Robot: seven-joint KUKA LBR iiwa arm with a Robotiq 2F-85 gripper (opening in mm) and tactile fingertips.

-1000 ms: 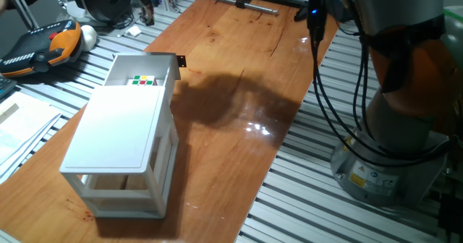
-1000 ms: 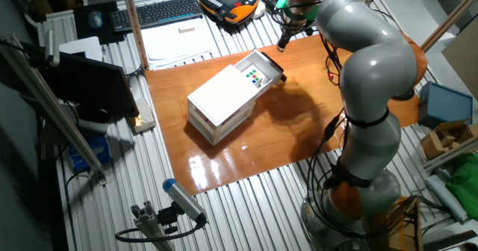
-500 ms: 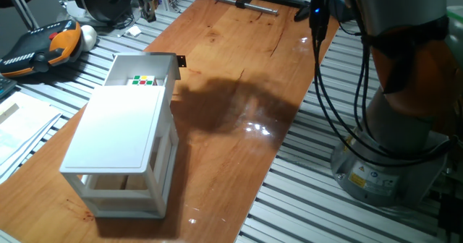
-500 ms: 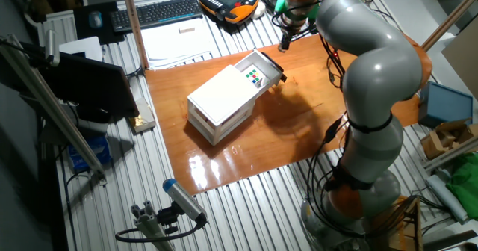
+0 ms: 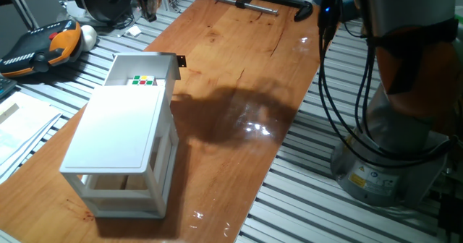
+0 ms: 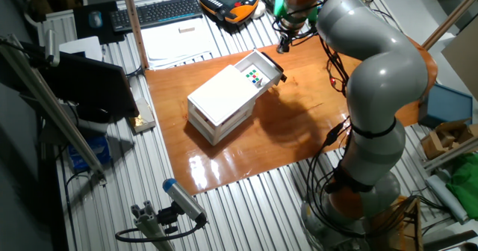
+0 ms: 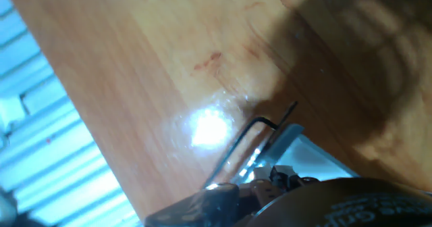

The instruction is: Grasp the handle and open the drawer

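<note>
One drawer (image 5: 142,75) stands partly open — one handle (image 5: 181,61) on its front. Your gripper (image 6: 284,38) hovers nearby; its jaws are shut, holding nothing.

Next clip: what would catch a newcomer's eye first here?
Probably the small white cabinet lying on the wooden board, its top drawer already pulled out, showing a colourful cube inside, with the tiny black handle on its front. Next, the big grey arm arching over the board's far side, and the black clamp at the board's end.

Tabletop (image 5: 239,84) glare; blurred hand view.
</note>
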